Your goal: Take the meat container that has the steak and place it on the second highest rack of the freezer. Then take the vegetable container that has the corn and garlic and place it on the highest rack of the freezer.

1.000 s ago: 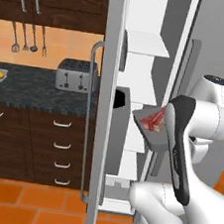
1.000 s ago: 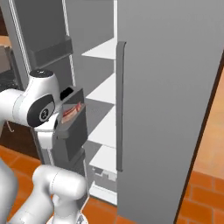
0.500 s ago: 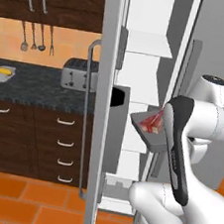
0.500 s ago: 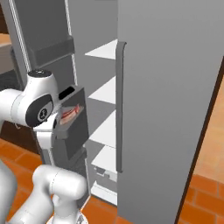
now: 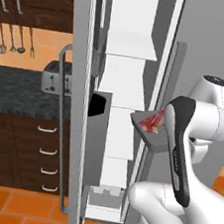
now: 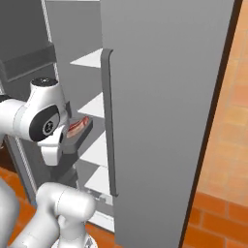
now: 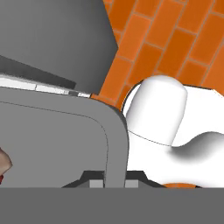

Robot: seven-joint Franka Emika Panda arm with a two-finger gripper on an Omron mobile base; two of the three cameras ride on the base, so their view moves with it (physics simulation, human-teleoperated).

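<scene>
My gripper (image 7: 114, 179) is shut on the rim of the grey meat container (image 7: 116, 144), which I hold roughly level in front of the open freezer (image 5: 125, 81). The red steak (image 5: 151, 122) lies in the container (image 5: 149, 138), close beside my forearm. From the right side the steak (image 6: 77, 127) and container (image 6: 81, 137) hang just outside the white shelves. The highest rack (image 6: 89, 59) and the second highest rack (image 6: 95, 104) are both above the container's level. The vegetable container, corn and garlic are out of view.
The freezer door (image 5: 77, 104) stands open on the left, with a long handle (image 5: 57, 127) and a black dispenser panel (image 5: 98, 105). A large grey door (image 6: 164, 121) with a handle (image 6: 109, 121) stands close on the right. A toaster (image 5: 56, 79) sits on the dark counter.
The whole picture has shifted in both base views, so the base has moved relative to the freezer. The container with the steak stays gripped in the same pose beside the arm.
</scene>
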